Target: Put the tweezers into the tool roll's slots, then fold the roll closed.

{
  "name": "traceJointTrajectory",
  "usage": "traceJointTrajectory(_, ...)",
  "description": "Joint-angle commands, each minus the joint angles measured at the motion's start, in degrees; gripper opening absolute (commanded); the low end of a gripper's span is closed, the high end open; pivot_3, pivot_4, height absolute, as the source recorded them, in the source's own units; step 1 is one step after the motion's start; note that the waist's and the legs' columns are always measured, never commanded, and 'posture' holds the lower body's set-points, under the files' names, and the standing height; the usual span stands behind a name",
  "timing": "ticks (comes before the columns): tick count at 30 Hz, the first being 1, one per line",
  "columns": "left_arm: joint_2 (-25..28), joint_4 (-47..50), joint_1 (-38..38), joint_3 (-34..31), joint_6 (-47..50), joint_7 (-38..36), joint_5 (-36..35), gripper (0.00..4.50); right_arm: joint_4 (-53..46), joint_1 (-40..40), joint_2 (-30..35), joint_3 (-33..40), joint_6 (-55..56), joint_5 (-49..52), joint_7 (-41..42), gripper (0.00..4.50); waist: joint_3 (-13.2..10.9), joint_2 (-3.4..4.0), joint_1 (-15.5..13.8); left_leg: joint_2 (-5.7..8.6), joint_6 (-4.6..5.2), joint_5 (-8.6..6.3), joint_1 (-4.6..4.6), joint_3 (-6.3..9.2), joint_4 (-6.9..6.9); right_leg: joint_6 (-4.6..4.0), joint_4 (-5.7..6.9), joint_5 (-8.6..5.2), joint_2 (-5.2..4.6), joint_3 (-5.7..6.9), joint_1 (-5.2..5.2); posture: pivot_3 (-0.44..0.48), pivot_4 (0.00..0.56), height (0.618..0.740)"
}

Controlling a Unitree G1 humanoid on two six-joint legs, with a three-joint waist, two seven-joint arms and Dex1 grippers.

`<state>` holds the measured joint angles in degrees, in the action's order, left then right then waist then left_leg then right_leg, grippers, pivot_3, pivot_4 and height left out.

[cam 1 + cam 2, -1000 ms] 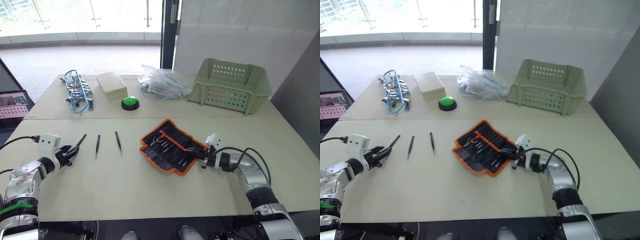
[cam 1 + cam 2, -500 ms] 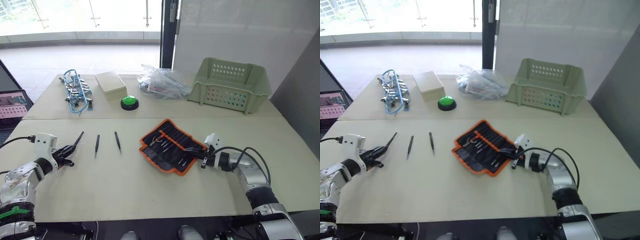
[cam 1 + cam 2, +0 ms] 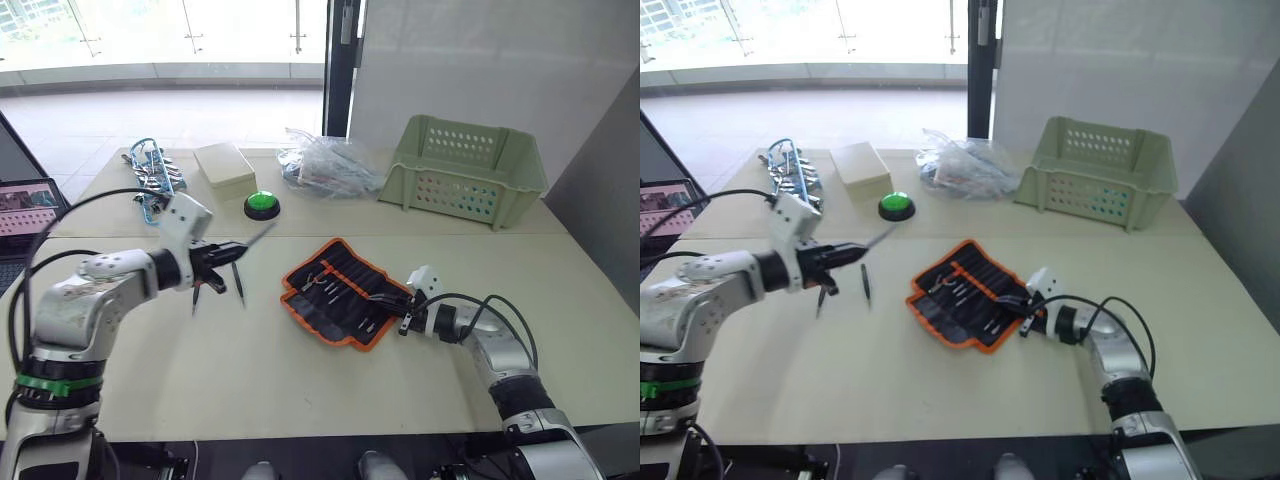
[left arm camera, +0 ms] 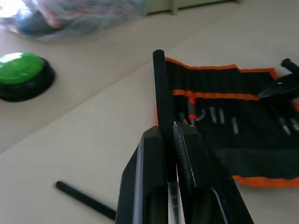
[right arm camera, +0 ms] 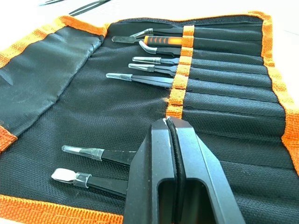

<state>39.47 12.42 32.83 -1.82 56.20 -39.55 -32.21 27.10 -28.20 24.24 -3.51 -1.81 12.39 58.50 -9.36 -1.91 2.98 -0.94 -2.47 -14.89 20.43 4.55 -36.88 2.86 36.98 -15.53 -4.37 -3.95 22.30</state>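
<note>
On the table: the tool roll lies unrolled, and everything below is placed from it.
Tool roll: flat black fabric with orange edging, lying open at an angle on the near table; several slim tools already sit in its slots, tips showing in the right wrist view.
Left gripper: raised above the table to the left of the roll, fingers pinched on one tweezer.
Held tweezer: dark and slim, sticking out past the fingertips and pointing toward the roll's far left corner, clear of the fabric.
Loose tweezers: two lying on the table left of the roll, just below the left gripper; the nearer one to the roll is well apart from its edging, the other partly hidden by the gripper.
Right gripper: low at the roll's right edge, fingers pressed together over the black fabric; whether they grip any cloth I cannot tell.
Green button: beyond the roll, on the far table.
Green perforated basket: far right of the roll.
Plastic bag: beyond the roll, beside the basket.
Clip-and-cable bundle: far left of the roll.
</note>
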Motion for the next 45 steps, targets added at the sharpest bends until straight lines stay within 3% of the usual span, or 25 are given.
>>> traceJointTrajectory(1, -3.93, 2.65, 5.04, 2.66, 4.98, 3.42, -1.13, 0.03, 0.23, 1.59, -0.24, -0.86, -0.90, -1.13, -0.59, 0.00, -0.01, -0.01, 0.19, -0.01, 0.00, 0.00, 0.01, 0.00, 0.00, 0.00, -0.01, 0.00, 0.01, 0.00, 0.02, 0.000, 0.150, 0.740)
traceJointTrajectory(9, -13.79, -0.74, 8.82, 12.76, 9.34, 8.98, 3.06, 0.03, -1.14, 3.55, 0.61, 0.50, -0.60, -0.79, -1.94, 0.00, -0.01, 0.00, -0.18, 0.04, 0.00, 0.00, 0.01, 0.01, -0.02, 0.00, -0.05, 0.00, -0.02, -0.02, -0.02, 0.000, 0.150, 0.740)
traceJointTrajectory(16, -17.18, -4.50, 8.16, 20.22, 8.95, 10.11, 7.39, 0.03, -1.67, 4.42, 1.15, 1.42, -0.40, -0.85, -2.92, 0.00, -0.02, 0.01, -0.48, 0.07, -0.01, 0.01, 0.06, 0.02, -0.07, 0.01, -0.12, 0.00, -0.04, -0.02, -0.03, 0.000, 0.150, 0.740)
traceJointTrajectory(29, -16.90, -4.05, 7.26, 21.36, 9.29, 10.29, 10.73, 0.03, -1.75, 4.75, 1.14, 1.57, -0.45, -0.91, -2.73, 0.00, -0.02, 0.02, -0.59, 0.09, -0.02, 0.01, 0.08, 0.02, -0.09, 0.02, -0.15, -0.01, -0.05, -0.01, -0.04, 0.000, 0.150, 0.740)
traceJointTrajectory(45, -27.72, -20.94, 12.71, 24.36, -5.73, 9.73, 19.38, 0.03, -1.09, 5.86, 1.74, 0.31, -0.45, -2.46, -3.35, 0.00, -0.02, 0.02, -1.09, 0.11, -0.02, 0.02, 0.09, 0.02, -0.15, 0.03, -0.19, 0.00, -0.06, -0.01, -0.11, 0.000, 0.150, 0.740)
